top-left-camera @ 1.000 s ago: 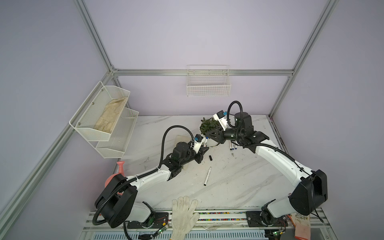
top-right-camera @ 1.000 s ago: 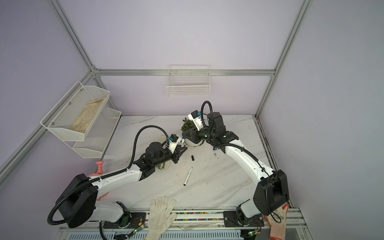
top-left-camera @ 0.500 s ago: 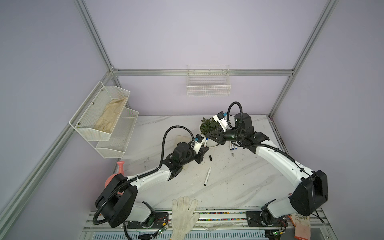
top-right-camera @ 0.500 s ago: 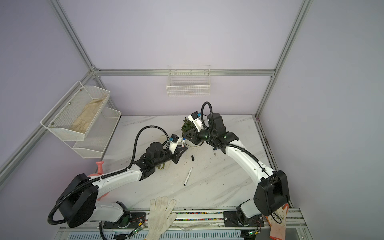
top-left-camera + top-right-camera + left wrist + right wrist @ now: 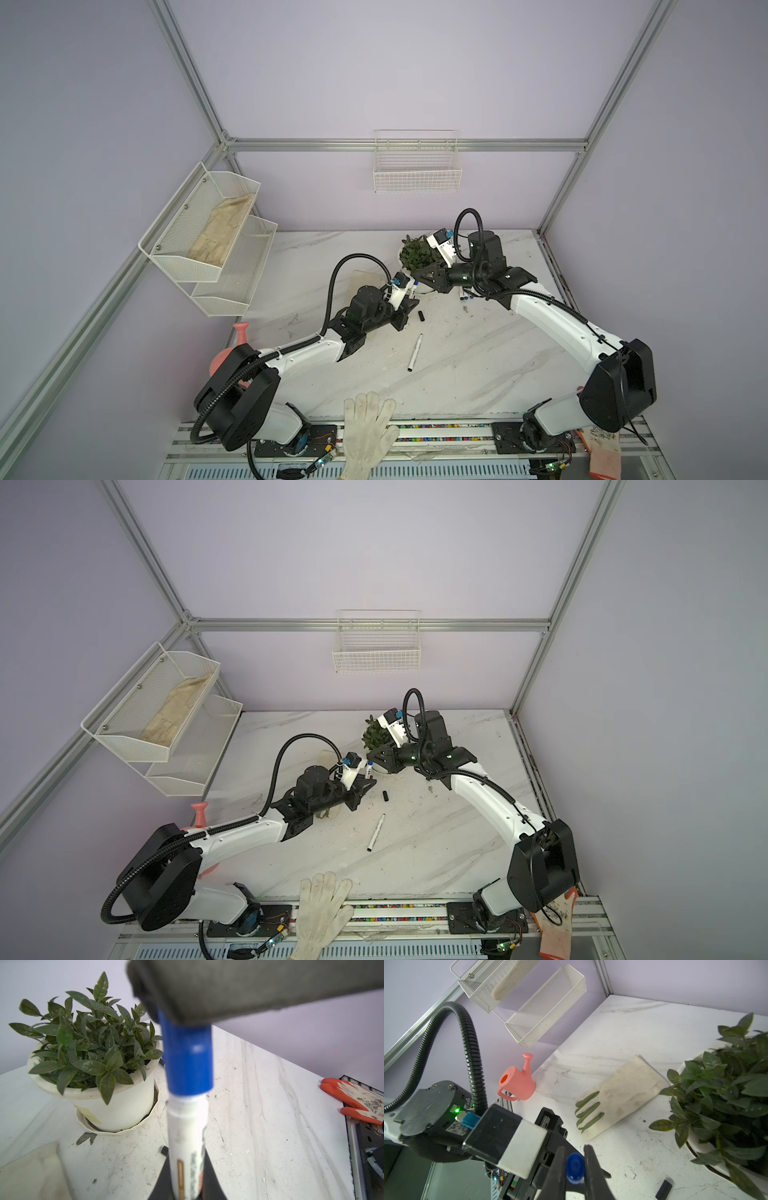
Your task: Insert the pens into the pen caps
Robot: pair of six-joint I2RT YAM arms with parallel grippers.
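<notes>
table: white marble, walled along the left, far and right edges. Open marble runs from the middle out to the right edge and down to the front edge.
far edge: potted plant stands about halfway along it, just beside both grippers. Its leaves are the closest obstacle to the right arm.
left edge: pink watering can stands against it. A cream glove with olive-green fingertips lies flat between the can and the plant.
front edge: white glove hangs over the middle. An orange glove lies at the front-right corner.
left gripper: clenched on the white barrel of a marker pen. The pen is off the table, its tip end pointing at the right gripper.
right gripper: clenched on a blue cap, one finger on each side. The cap sits over the held pen's tip end, up against the barrel's collar.
pen + cap: in the air over mid-table, just in front of the plant pot.
loose pen: flat on the marble near the middle, touching nothing.
black cap: lies alone between the loose pen and the grippers, apart from both.
</notes>
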